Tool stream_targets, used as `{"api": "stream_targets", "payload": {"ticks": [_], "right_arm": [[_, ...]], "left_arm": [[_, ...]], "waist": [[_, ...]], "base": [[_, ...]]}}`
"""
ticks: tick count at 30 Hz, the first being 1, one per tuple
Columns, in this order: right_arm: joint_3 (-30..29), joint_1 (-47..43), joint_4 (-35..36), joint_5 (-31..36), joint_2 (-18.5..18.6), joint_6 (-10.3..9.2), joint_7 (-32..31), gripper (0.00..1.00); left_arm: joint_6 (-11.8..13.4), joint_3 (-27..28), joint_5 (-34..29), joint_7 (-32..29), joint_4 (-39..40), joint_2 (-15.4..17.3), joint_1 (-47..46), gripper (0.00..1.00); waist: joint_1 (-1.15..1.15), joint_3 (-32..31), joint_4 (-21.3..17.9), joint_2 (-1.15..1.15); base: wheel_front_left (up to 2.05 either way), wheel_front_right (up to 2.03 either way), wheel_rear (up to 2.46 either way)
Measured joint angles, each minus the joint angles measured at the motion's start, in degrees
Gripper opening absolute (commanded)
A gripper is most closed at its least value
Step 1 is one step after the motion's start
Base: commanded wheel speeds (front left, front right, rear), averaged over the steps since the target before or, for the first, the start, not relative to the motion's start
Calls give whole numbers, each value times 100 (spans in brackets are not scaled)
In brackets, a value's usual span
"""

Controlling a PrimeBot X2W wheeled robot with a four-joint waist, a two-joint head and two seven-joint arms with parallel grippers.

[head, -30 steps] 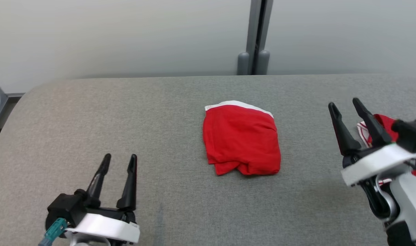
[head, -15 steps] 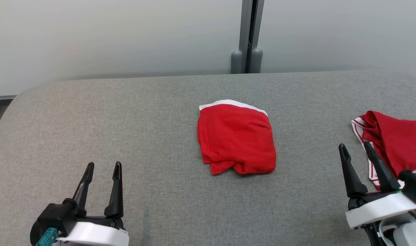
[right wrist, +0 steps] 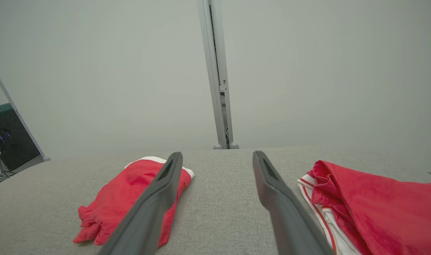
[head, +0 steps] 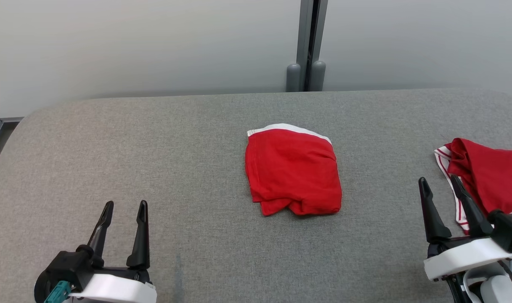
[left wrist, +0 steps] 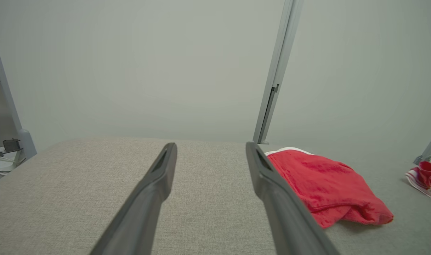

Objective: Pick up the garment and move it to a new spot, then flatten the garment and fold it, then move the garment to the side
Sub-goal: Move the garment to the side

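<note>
Red garment (head: 293, 170): long axis near-far, white-edged end pointing away.

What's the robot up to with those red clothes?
A two-armed robot faces a grey padded table. A folded red garment lies in the middle; a crumpled red garment with striped trim lies at the table's right side, near the right jaws. The left jaws and right jaws are open, holding nothing.
</note>
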State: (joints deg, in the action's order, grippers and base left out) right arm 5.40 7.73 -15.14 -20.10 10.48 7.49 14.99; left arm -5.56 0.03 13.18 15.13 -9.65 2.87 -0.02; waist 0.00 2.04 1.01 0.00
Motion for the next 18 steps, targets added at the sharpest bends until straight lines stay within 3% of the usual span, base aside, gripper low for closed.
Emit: {"api": "stream_targets", "payload": {"ticks": [18], "right_arm": [[-99, 76, -345, 81, -171, 0, 0, 100]], "left_arm": [[9, -121, 99, 0, -18, -2, -9, 100]], "waist": [[0, 5, 104, 0]], "base": [[0, 0, 0]]}}
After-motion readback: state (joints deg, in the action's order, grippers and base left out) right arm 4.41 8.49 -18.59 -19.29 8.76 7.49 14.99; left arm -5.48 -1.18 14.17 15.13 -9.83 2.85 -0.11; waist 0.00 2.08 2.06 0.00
